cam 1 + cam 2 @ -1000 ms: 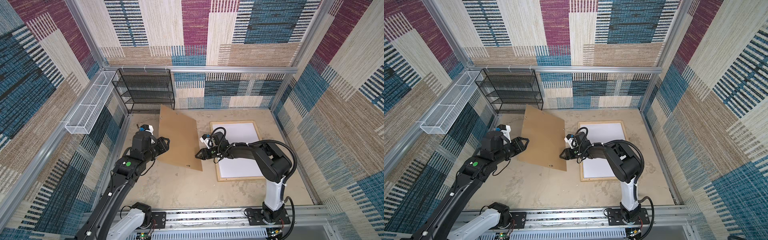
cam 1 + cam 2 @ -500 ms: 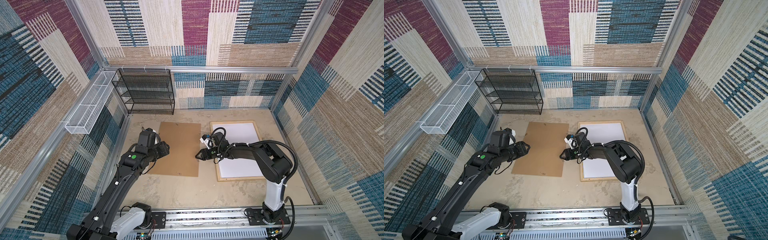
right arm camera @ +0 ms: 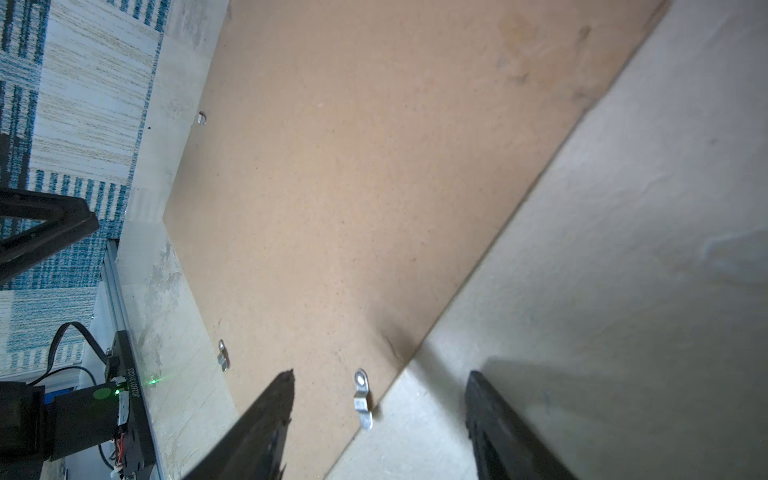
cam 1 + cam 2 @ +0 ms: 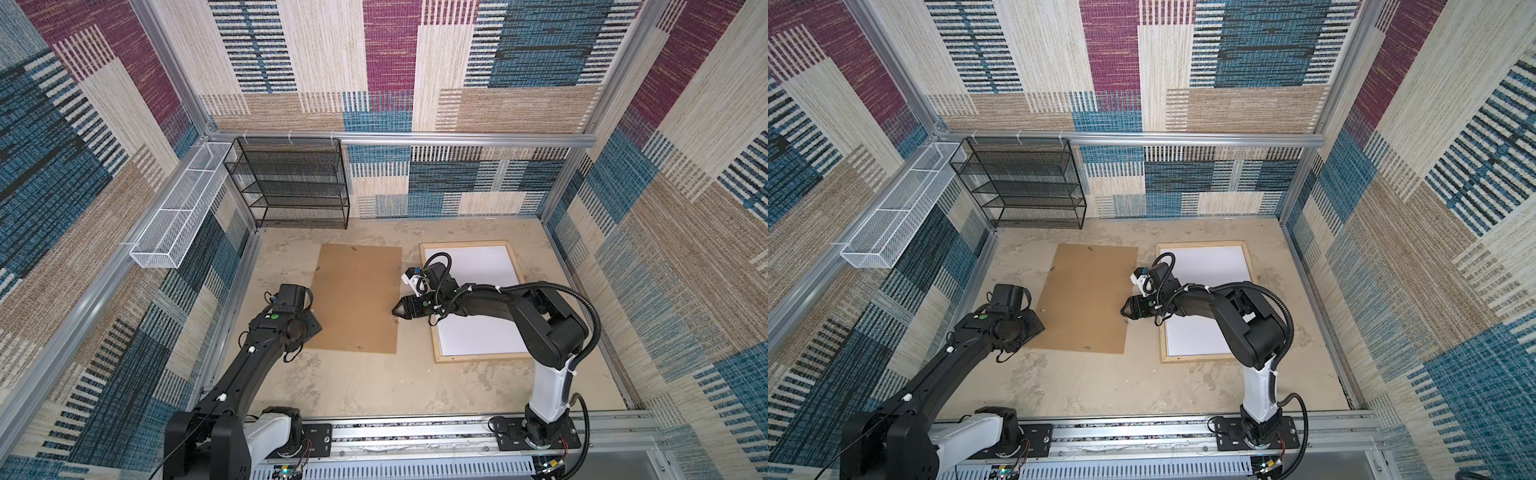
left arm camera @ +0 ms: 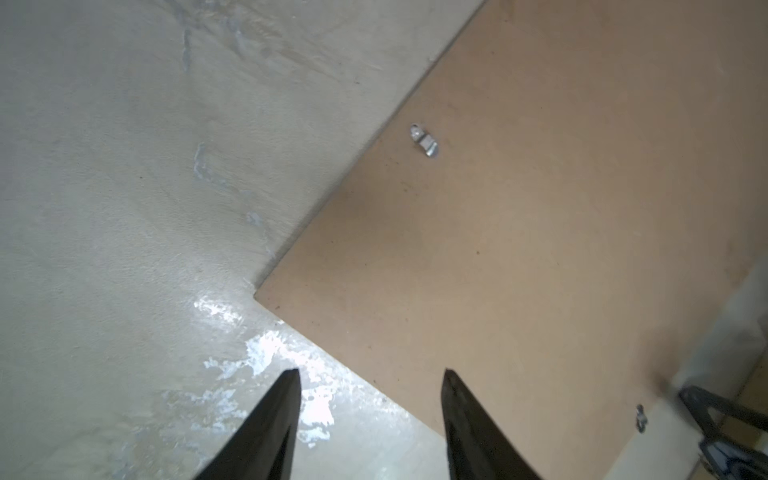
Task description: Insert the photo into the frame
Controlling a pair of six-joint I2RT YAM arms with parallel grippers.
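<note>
Nearest the robot's base, the left gripper (image 5: pixel 370 374) hangs over the near left corner of a brown backing board (image 4: pixel 357 299), jaws apart and empty, one finger above the board and one above the bare tabletop (image 4: pixel 374 386). A little farther on, the right gripper (image 3: pixel 380 374) straddles the board's right edge beside a small metal clip (image 3: pixel 362 399), jaws likewise apart and holding nothing. The frame (image 4: pixel 482 358) lies flat just right of the board with a plain white sheet (image 4: pixel 478 270) filling it, though I cannot tell whether that is the photo's back, and a black wire shelf (image 4: pixel 291 187) stands at the far wall.
</note>
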